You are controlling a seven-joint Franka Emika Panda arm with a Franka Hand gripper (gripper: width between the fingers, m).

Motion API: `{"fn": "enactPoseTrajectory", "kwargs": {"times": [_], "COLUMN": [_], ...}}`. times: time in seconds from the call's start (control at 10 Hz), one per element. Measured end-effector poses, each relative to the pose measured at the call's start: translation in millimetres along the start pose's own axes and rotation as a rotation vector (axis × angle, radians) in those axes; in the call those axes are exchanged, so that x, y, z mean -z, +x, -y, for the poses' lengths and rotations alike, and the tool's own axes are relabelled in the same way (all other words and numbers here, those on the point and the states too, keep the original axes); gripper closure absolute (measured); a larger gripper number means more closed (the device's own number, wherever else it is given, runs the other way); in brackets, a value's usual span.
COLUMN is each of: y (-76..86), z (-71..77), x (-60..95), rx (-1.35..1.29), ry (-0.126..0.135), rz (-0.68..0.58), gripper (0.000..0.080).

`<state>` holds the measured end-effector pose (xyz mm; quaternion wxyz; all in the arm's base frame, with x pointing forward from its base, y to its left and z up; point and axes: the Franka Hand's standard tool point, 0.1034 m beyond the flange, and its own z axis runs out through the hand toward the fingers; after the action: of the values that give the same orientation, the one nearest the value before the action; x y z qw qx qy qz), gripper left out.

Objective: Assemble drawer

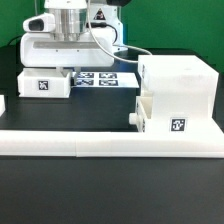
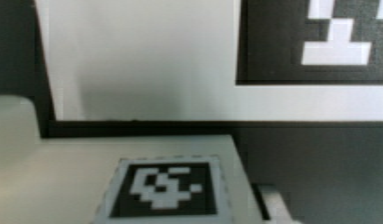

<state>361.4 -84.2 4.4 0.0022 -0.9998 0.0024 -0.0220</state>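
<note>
A small white drawer tray (image 1: 43, 83) with a black-and-white tag rests on the dark table at the exterior view's left. My gripper (image 1: 61, 66) hangs straight down at its right end, its fingertips closed on the tray's side wall. In the wrist view the tray's tagged face (image 2: 165, 188) fills the lower part, very close, with one pale finger (image 2: 275, 201) right beside it; the other finger is hidden. The large white casing (image 1: 182, 84) stands at the exterior view's right. A second tray (image 1: 150, 112) with a knob (image 1: 133, 119) sits in its lower opening.
The marker board (image 1: 101, 78) lies flat between the tray and the casing and also shows in the wrist view (image 2: 143, 60). The long white L-shaped border wall (image 1: 110, 141) runs along the front, against the casing's base.
</note>
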Motion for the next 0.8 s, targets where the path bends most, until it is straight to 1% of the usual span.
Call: {"fn": "enactPoseTrajectory", "kwargs": {"times": [0.1, 0.2, 0.3, 0.4, 0.5, 0.6, 0.7, 0.8], "y": [1.9, 8.8, 22.6, 35.6, 48.8, 62.9, 58.9, 55.4], "z": [2.3, 14.8, 26.6, 34.1, 43.3, 49.2, 46.2, 45.4], "x": [0.8, 6.2, 15.5, 23.0, 32.7, 42.6, 38.1, 35.8], "rx": [0.006, 0.034, 0.061, 0.079, 0.104, 0.123, 0.128, 0.199], "ry": [0.002, 0.026, 0.043, 0.053, 0.068, 0.073, 0.068, 0.070], "rz": [0.001, 0.032, 0.038, 0.033, 0.047, 0.037, 0.029, 0.036], "gripper": [0.0757, 0.0757, 0.0757, 0.0757, 0.0757, 0.0757, 0.0757, 0.0757]}}
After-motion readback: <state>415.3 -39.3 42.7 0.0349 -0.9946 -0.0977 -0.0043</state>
